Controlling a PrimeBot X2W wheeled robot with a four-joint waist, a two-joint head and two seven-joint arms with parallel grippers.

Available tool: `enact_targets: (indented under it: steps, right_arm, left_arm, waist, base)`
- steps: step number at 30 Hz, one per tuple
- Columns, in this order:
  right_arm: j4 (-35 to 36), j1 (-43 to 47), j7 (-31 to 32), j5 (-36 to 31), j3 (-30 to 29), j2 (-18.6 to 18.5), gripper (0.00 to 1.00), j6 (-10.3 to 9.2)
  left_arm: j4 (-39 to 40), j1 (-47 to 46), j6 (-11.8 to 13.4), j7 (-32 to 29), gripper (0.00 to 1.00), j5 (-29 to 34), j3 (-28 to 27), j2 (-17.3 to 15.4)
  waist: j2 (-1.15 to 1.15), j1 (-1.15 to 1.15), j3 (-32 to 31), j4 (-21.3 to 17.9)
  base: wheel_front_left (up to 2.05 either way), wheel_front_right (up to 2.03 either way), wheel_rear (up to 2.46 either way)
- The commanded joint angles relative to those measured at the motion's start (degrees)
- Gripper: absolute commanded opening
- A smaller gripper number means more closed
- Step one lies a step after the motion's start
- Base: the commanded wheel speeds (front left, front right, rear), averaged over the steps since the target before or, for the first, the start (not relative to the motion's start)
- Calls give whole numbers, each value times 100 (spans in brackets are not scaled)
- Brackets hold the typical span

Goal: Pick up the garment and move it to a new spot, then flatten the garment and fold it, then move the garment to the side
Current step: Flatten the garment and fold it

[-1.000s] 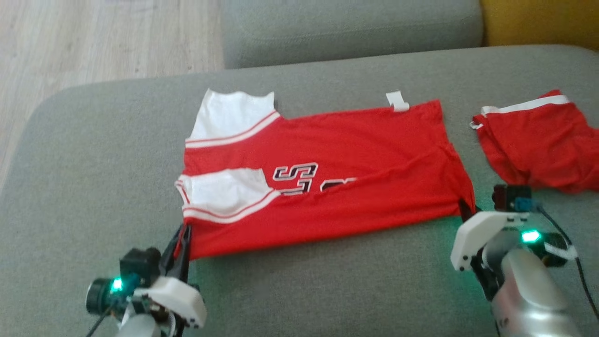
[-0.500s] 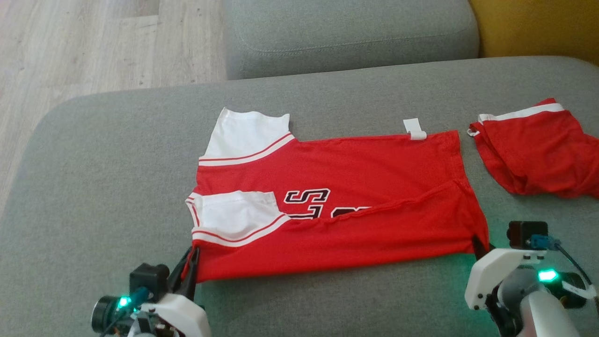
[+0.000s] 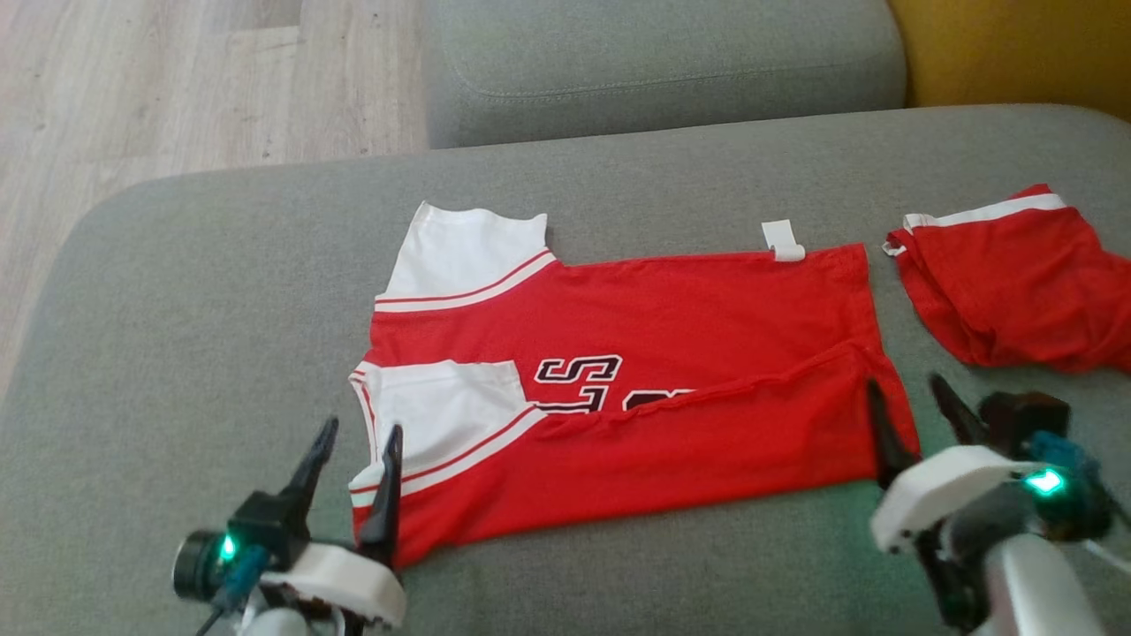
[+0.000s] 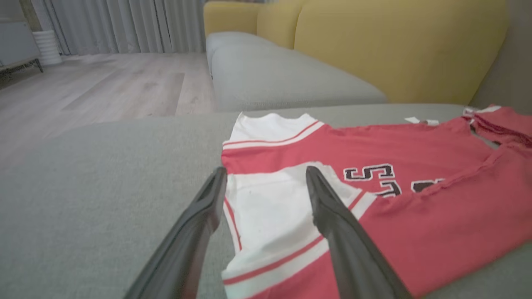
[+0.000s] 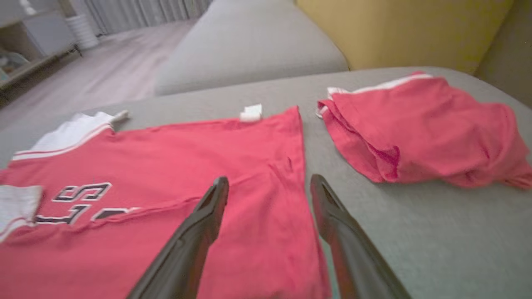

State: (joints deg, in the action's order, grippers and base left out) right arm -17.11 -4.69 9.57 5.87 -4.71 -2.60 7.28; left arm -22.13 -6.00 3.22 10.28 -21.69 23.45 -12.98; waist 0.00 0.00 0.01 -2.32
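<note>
1. Left end effector [image 3: 363, 427]: fingers spread apart over the garment's near left corner. The white sleeve [image 4: 266, 216] lay between and just beyond its fingertips.
2. Garment [image 3: 689, 353]: red jersey (white sleeves, dark lettering) lay flat on the grey sofa cushion [image 3: 177, 309], reaching from one end effector to the other. A white label [image 3: 783, 241] sat at its far edge.
3. Right end effector [image 3: 905, 383]: fingers spread, straddling the garment's near right corner, one finger over red cloth and the other over cushion.
4. Second red garment [image 3: 1016, 291]: lay crumpled beyond and right of the right end effector, apart from the jersey.
</note>
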Motion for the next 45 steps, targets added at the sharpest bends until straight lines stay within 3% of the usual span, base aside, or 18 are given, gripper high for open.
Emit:
enact_targets:
  steps: [1, 7, 11, 16, 20, 25, 29, 35, 45]
  right_arm:
    - [308, -145, -274, 60, 340, -28, 100, 21]
    - [599, -198, -1059, 386, 782, -28, 100, 21]
    - [733, -423, -1335, 457, 931, -28, 100, 21]
    - [865, -753, -1549, 429, 1083, -28, 100, 21]
    - [936, -986, -1636, 368, 1190, -28, 100, 21]
    - [950, -1151, -1751, 482, 1248, -28, 100, 21]
    - [961, -1220, -1837, 585, 1322, -28, 100, 21]
    - [973, -1278, -1972, 691, 1462, -28, 100, 21]
    - [969, -1251, -2069, 736, 1458, -28, 100, 21]
  left_arm:
    - [254, -414, -25, 194, 100, -2, -297, -31]
    - [663, -840, -197, 449, 100, 75, -508, -22]
    - [705, -1600, -430, 451, 100, 230, -575, -260]
    - [108, -2978, -891, -421, 100, 315, -385, -792]
    - [-646, -4087, -1057, -1274, 100, 124, 11, -1226]
    - [-1101, -4987, -1068, -2403, 100, -1422, 827, -1534]
    - [-1296, -5471, -1070, -2951, 100, -2069, 1376, -1974]
    - [-1743, -5776, -1070, -3176, 100, -2500, 1872, -2324]
    - [-2128, -5960, -1071, -3294, 100, -3099, 2421, -2470]
  waist:
    - [0, 0, 19, -27]
    - [0, 0, 322, -131]
    - [0, 0, 787, -235]
    - [0, 0, 1446, -467]
    - [0, 0, 1962, -718]
    - [0, 0, 2397, -995]
    - [0, 0, 2624, -1163]
    - [0, 0, 2787, -1361]
    - [0, 0, 2895, -1468]
  base:
    - [0, 0, 0]
    - [0, 0, 0]
    - [0, 0, 0]
    - [0, 0, 0]
    - [0, 0, 0]
    - [0, 0, 0]
    - [0, 0, 0]
    - [0, 0, 0]
    - [0, 0, 0]
